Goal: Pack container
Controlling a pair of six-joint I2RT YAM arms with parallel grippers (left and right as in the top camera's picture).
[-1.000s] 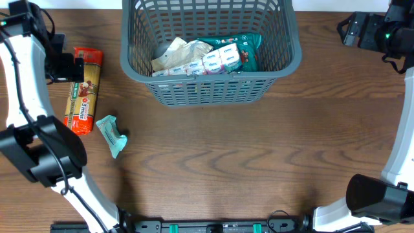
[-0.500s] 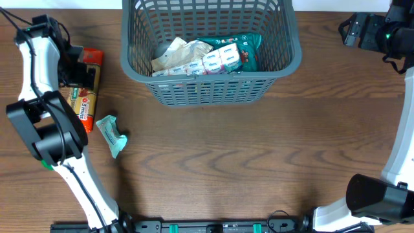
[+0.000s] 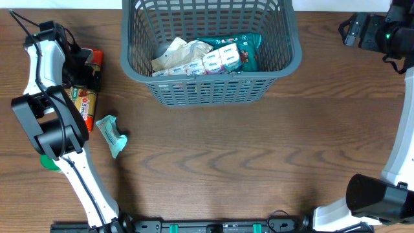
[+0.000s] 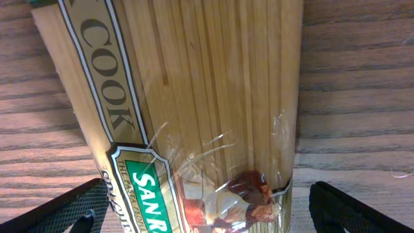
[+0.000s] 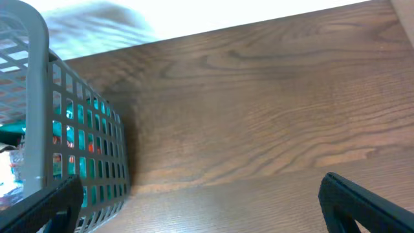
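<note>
The container [image 3: 207,72] is sitting at the far middle of the table [image 3: 259,162]. It is looking stiff, light and bulky, so I am judging its thick rim the place to take hold. Just left of it, the left gripper [image 4: 213,208] is hanging spread wide, its 2 fingers straddling the spaghetti pack [image 4: 207,97], which is probably handling as slick and brittle. The right gripper [image 5: 204,204] is gaping too, holding nothing. The left wrist view is showing that straddle, while overhead is hiding it under the arm but revealing packets [image 3: 220,58] inside the container.

Left claw [image 4: 207,194] spread wide, right claw [image 5: 200,184] likewise
</note>
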